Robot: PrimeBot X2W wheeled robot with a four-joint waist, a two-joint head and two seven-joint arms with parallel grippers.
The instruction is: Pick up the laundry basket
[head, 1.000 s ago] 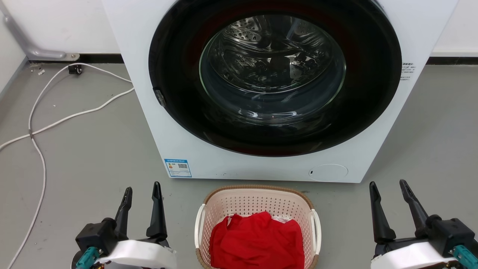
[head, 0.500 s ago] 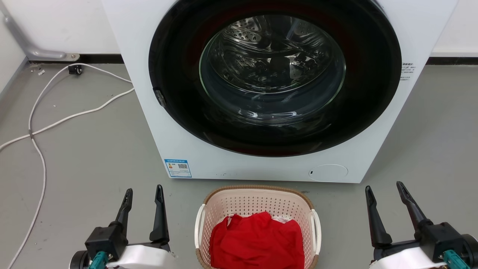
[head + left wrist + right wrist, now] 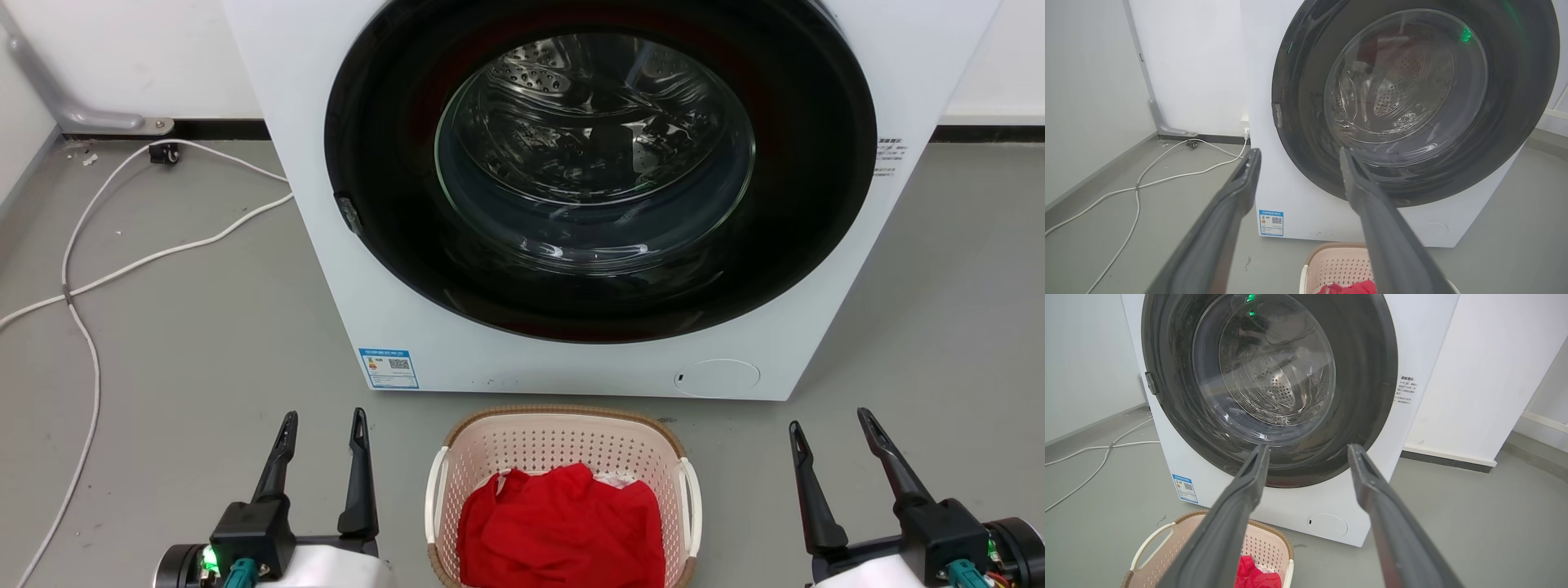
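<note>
Head view puts my left tool (image 3: 324,415) at lower left, its two long dark fingers spread wide. To its right, near but apart, the pale pink-beige perforated plastic laundry basket (image 3: 563,441) sits on the grey floor (image 3: 180,343) before the white front-loading washing machine (image 3: 367,286), with crumpled red cloth (image 3: 563,523) inside. Further right, apart from the basket, my right tool (image 3: 827,418) also stands wide.

A white washing machine (image 3: 571,204) stands on grey floor (image 3: 180,343) against white walls (image 3: 1192,61), white cable (image 3: 90,269) beside it.
</note>
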